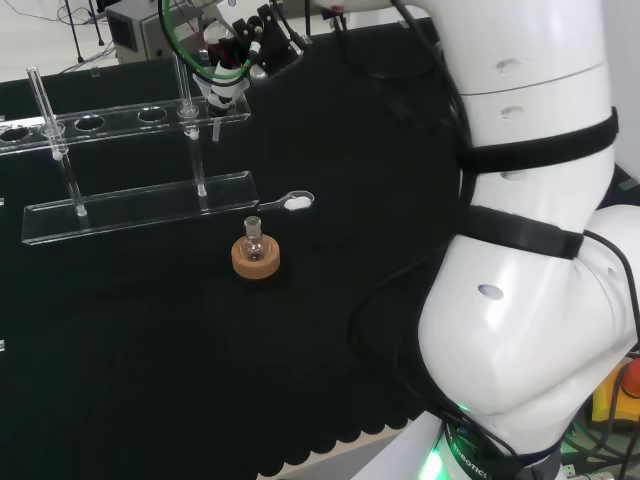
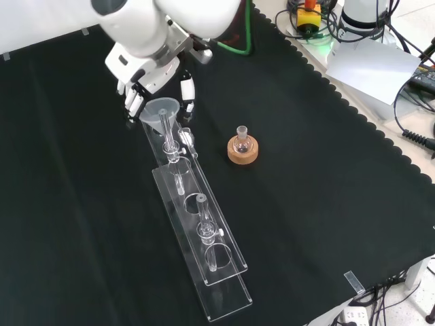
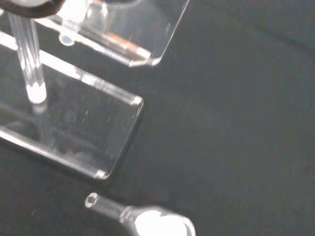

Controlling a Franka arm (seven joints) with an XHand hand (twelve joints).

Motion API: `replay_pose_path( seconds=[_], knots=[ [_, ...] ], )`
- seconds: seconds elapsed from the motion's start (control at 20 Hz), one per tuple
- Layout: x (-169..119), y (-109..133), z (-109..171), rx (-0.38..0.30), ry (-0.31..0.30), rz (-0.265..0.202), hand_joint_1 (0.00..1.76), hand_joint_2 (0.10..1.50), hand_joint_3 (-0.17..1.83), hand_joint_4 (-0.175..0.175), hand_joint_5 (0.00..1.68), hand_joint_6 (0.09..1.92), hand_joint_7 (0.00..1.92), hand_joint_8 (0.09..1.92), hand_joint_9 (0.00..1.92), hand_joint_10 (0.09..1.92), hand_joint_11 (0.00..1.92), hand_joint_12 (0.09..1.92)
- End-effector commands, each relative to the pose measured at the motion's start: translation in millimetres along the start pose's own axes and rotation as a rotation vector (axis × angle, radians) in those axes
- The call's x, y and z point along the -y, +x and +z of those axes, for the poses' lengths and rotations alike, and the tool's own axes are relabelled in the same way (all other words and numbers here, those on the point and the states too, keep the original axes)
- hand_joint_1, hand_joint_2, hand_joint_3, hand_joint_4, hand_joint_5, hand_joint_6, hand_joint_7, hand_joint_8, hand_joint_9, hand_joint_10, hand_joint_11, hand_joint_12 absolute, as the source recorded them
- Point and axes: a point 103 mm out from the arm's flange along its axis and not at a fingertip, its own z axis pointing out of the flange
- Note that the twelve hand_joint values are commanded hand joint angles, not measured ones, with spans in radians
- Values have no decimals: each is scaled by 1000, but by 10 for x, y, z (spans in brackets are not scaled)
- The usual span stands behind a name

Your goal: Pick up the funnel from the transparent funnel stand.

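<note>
A clear funnel (image 2: 162, 109) sits upright in the end hole of the transparent funnel stand (image 2: 204, 231), at the stand's far end in the front view. My hand (image 2: 146, 75) hangs just behind it. Its fingers (image 2: 133, 103) point down on one side of the funnel's rim and the thumb (image 2: 187, 90) on the other. I see a gap to the rim on both sides. In the head view the hand (image 1: 232, 65) is over the right end of the stand's upper shelf (image 1: 120, 120). The wrist view looks down on the stand's base corner (image 3: 98, 132) and a post (image 3: 29, 64).
A small round flask on a cork ring (image 1: 255, 256) (image 2: 242, 149) stands on the cloth close to the stand. A small clear glass piece with a white bulb (image 1: 292, 202) (image 3: 152, 223) lies by the stand's end. Glass posts (image 2: 205, 227) rise from the stand.
</note>
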Motion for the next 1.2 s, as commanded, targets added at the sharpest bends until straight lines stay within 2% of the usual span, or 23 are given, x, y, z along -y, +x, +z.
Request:
replay_pose_path(
  seconds=[0.05,0.3,0.55,0.9,1.2],
  knots=[
    [204,-63,-456,92,-173,58,832,702,503,-30,694,735,784,817,1038,476,857,1059],
    [396,-171,-696,137,-137,69,838,700,510,-32,681,763,773,818,1052,474,873,1046],
    [628,-285,-800,168,-114,99,840,697,513,-34,671,768,766,818,1089,485,875,1043],
    [1015,-346,-763,174,-88,140,840,687,538,-37,649,787,771,817,1129,479,879,1038],
    [1329,-256,-669,186,-79,145,839,680,554,-38,641,795,775,816,1141,472,882,1036]
  ],
)
